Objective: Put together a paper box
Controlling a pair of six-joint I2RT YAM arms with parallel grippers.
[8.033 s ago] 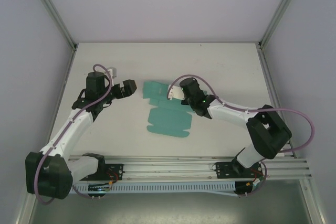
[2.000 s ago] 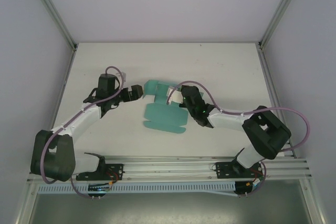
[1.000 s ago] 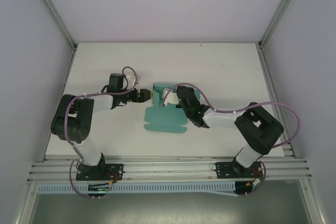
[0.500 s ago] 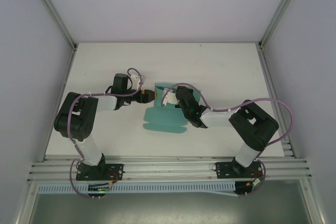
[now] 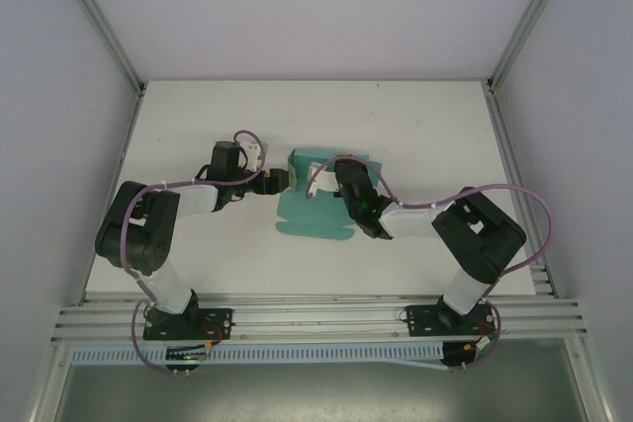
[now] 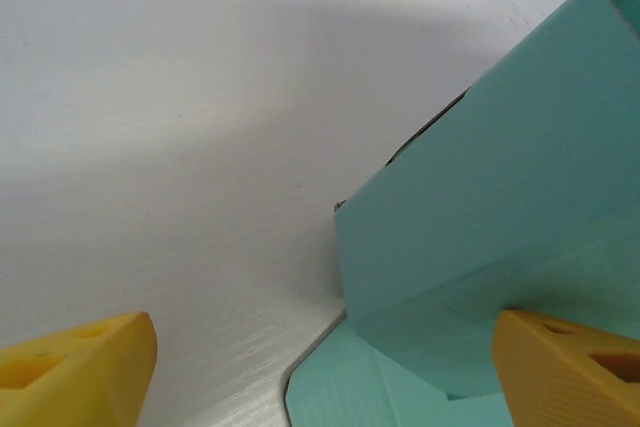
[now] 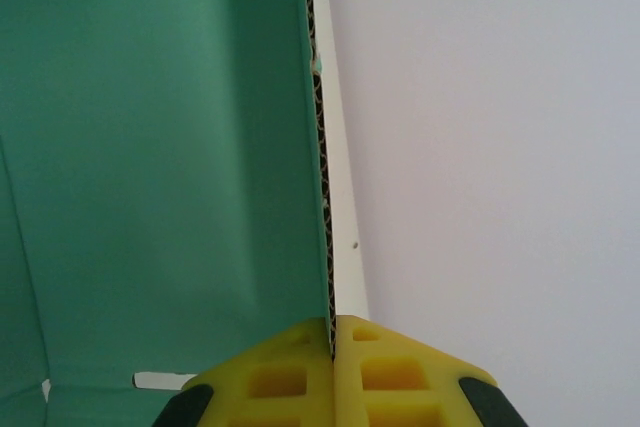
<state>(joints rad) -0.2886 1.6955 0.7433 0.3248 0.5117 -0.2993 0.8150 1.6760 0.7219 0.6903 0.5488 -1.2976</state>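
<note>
The left gripper [image 5: 280, 181] lies low over the white table [image 5: 415, 135], just at the left edge of the paper box [image 5: 309, 216]. In the left wrist view its jaws are spread wide, and the right yellow fingertip [image 6: 565, 362] is close against the card. The box sits near the middle of the table, between the two grippers. It is thin teal-green card. One panel lies flat, and its near edge is cut in curves. A far panel [image 6: 500, 187] is folded up along a crease, with a short slit beside it. The right gripper [image 7: 331, 335] pinches the raised panel's edge between its yellow pads, where the fluted inner layer of the card [image 7: 160, 147] shows.
</note>
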